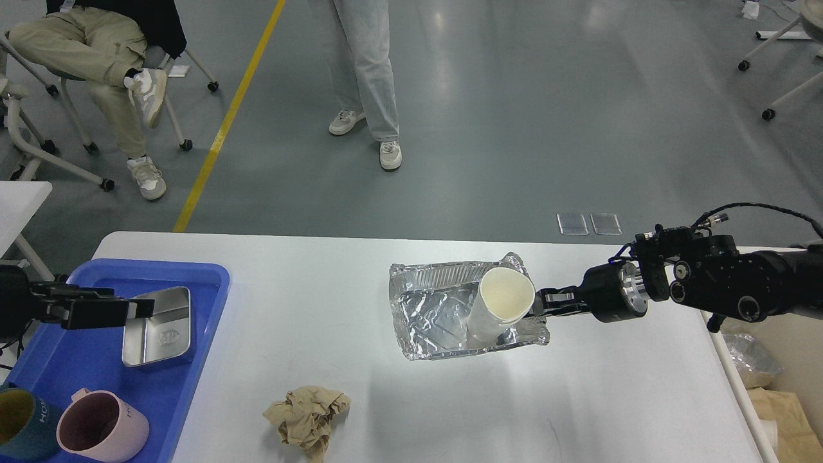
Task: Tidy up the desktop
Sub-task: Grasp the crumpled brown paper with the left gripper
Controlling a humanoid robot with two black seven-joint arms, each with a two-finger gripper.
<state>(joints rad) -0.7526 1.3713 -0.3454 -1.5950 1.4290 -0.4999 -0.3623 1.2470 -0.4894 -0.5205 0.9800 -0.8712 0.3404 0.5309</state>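
Observation:
The white-grey desktop (308, 289) has a crumpled foil tray (437, 315) held up above its middle, with a white paper cup (498, 308) leaning inside it. From the right, my right gripper (545, 303) reaches the foil tray's right rim and is shut on it. Crumpled brown paper (307, 417) lies near the front edge. At the left a blue tray (77, 360) holds a steel box (161, 328), a pink mug (103, 429) and a teal mug (22, 421). My left gripper (143, 308) hovers over the blue tray beside the steel box; its fingers cannot be told apart.
A standing person (366, 71) and a seated person (96, 58) are on the floor beyond the far edge. A smaller white table (19, 199) stands at the left. Bags (752, 366) lie off the desktop's right edge.

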